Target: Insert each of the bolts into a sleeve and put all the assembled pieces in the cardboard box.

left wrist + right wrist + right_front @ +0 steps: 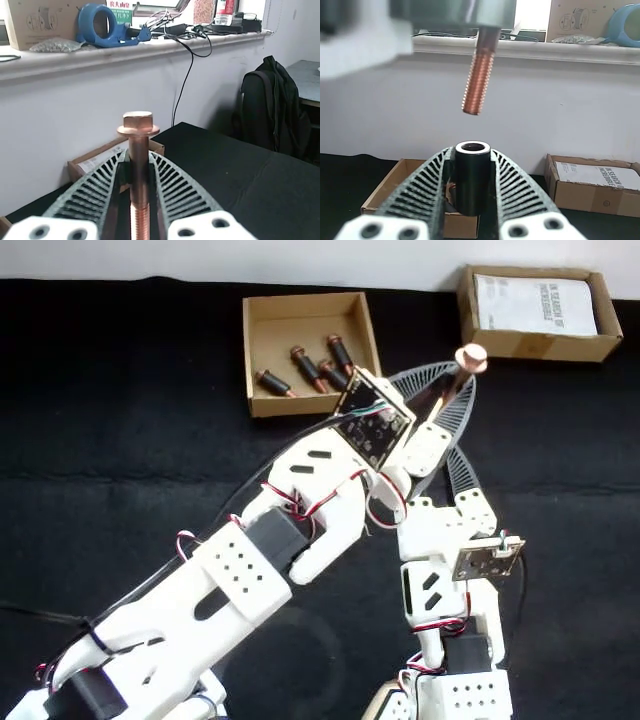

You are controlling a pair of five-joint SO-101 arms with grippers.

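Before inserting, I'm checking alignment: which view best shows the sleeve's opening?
Right wrist view: the sleeve sits in the right claw, bore open beneath the bolt. High view: arms cover it. Left wrist view: bolt head instead.

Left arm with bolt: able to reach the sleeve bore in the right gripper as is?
Probably yes. The bolt in the left gripper points thread-first at the open bore of the sleeve in the right gripper, a gap apart, nothing between. Slightly tilted, so some alignment likely.
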